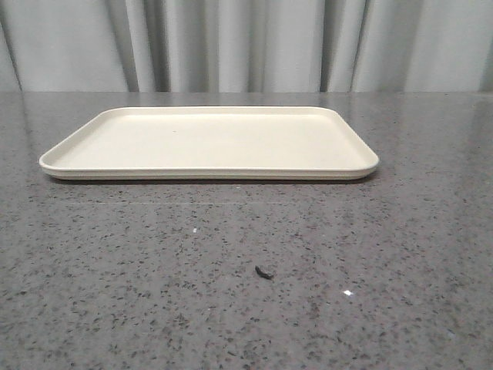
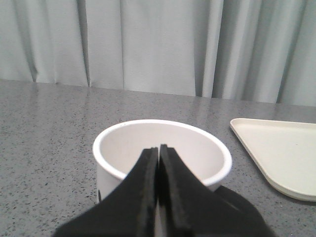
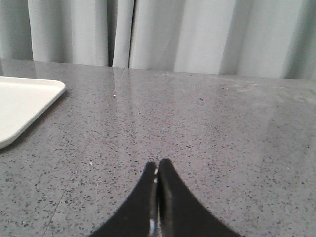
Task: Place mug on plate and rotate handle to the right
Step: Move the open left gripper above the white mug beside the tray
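The cream plate (image 1: 208, 173) lies flat at the middle back of the table with nothing on it. The mug and both grippers are outside the front view. In the left wrist view the white mug (image 2: 163, 134) stands upright on the table, its open mouth just beyond my left gripper (image 2: 158, 148), whose black fingers are shut together and cover the near rim. A corner of the plate (image 2: 276, 158) lies beside the mug. The handle is not clear: a dark shape low beside the mug may be it or a shadow. My right gripper (image 3: 158, 165) is shut over bare table, near a plate (image 3: 24, 106) corner.
The table is a speckled grey stone surface. A small dark scrap (image 1: 263, 272) lies on it in front of the plate. Grey curtains (image 1: 246, 42) hang behind the table's far edge.
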{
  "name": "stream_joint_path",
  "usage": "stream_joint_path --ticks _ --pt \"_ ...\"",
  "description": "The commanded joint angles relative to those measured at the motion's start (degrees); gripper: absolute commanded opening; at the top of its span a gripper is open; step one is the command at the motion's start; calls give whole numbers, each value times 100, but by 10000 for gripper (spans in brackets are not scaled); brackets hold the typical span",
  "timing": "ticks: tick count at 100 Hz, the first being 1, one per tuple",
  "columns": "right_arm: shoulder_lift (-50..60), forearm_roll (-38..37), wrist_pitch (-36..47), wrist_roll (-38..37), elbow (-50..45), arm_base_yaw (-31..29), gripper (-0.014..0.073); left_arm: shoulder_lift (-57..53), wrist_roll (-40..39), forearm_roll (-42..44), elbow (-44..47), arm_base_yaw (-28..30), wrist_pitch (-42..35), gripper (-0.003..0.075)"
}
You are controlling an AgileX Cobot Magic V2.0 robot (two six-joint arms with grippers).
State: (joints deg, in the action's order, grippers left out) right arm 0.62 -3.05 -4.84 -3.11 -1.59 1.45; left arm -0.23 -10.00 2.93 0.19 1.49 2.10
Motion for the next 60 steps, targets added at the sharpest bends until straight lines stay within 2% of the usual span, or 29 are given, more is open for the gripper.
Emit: stream_joint_path --ticks 1,60 --pt "80 -61 484 3 15 -33 -60 -189 -43 -10 33 4 -445 -19" --pt "80 -61 484 3 15 -33 -60 -189 -43 -10 33 4 -490 -19"
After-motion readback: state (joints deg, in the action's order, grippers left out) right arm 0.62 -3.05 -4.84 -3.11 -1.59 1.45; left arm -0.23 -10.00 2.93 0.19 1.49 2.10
